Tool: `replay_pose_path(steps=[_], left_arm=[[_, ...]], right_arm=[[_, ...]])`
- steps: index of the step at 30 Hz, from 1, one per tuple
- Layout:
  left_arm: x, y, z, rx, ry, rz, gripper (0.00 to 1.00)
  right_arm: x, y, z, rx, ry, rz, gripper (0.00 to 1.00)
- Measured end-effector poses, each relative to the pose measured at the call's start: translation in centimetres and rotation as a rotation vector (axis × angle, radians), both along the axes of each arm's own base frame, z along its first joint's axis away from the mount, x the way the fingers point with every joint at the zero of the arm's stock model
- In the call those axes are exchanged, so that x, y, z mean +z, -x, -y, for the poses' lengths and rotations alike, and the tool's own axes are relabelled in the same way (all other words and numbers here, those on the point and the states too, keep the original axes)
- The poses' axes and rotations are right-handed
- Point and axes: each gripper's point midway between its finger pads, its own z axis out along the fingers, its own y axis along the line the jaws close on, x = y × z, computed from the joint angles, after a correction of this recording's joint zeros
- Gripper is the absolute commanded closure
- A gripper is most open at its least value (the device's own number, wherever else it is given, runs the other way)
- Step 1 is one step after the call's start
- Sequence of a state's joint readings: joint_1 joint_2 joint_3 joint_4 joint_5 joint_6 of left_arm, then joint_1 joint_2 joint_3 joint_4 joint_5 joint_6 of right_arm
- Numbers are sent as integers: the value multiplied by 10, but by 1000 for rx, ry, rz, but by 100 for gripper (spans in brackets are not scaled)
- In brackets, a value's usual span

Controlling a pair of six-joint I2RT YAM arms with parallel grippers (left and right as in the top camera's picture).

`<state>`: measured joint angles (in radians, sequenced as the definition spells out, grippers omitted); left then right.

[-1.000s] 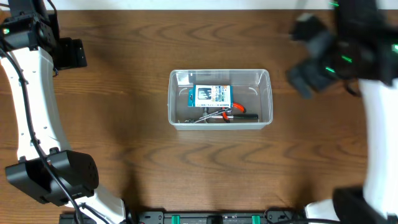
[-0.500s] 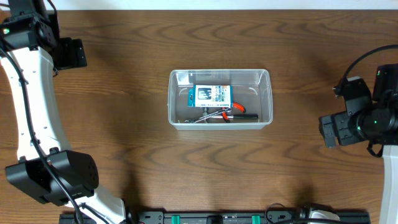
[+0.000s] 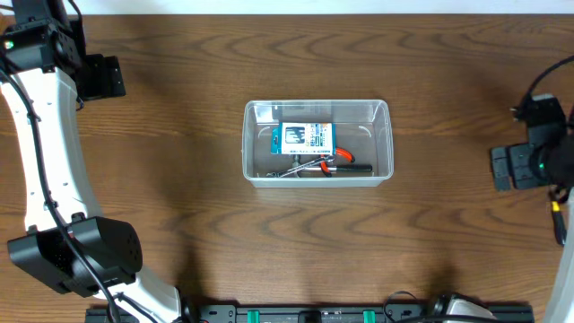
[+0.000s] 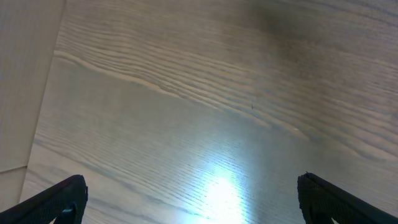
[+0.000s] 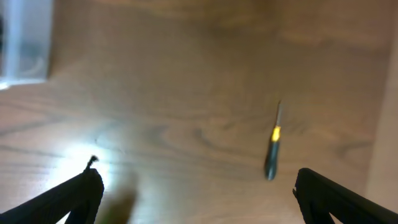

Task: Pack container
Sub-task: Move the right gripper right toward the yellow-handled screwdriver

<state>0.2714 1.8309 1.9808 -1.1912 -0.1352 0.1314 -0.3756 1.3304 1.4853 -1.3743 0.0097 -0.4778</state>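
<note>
The left tool (image 4: pixel 193 200) and right tool (image 5: pixel 196 194) both hang spread wide, gripping nothing, well apart from the container (image 3: pixel 316 144) at the middle of the table (image 3: pixel 179 179), a clear tub likely light, stiff and slick, best pinched over 1 wall at the rim.

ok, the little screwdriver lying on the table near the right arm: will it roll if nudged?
Probably: the screwdriver looks slim and round, lying flat on the smooth wooden table, so a sideways push would likely roll it. It seems rigid and light. The thin shaft offers little to grip; the thicker dark handle looks the safer hold.
</note>
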Motion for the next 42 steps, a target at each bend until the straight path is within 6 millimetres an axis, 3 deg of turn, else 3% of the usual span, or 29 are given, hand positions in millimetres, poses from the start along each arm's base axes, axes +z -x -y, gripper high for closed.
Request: replay_pose_path(steps=[5, 11, 18, 29, 37, 42], left_arm=[[0, 0, 0, 0, 0, 0, 2], [0, 0, 0, 0, 0, 0, 2], [0, 0, 0, 0, 0, 0, 2], [0, 0, 0, 0, 0, 0, 2], [0, 0, 0, 0, 0, 0, 2], [0, 0, 0, 0, 0, 0, 2]], right_arm=[[-28, 2, 22, -52, -122, -77, 1], [-27, 5, 52, -38, -130, -15, 1], [-37, 25, 100, -139, -138, 4, 1], [-35, 40, 102, -97, -208, 47, 1], [-36, 48, 136, -127, -35, -14, 1], [-40, 67, 138, -148, -8, -112, 1]])
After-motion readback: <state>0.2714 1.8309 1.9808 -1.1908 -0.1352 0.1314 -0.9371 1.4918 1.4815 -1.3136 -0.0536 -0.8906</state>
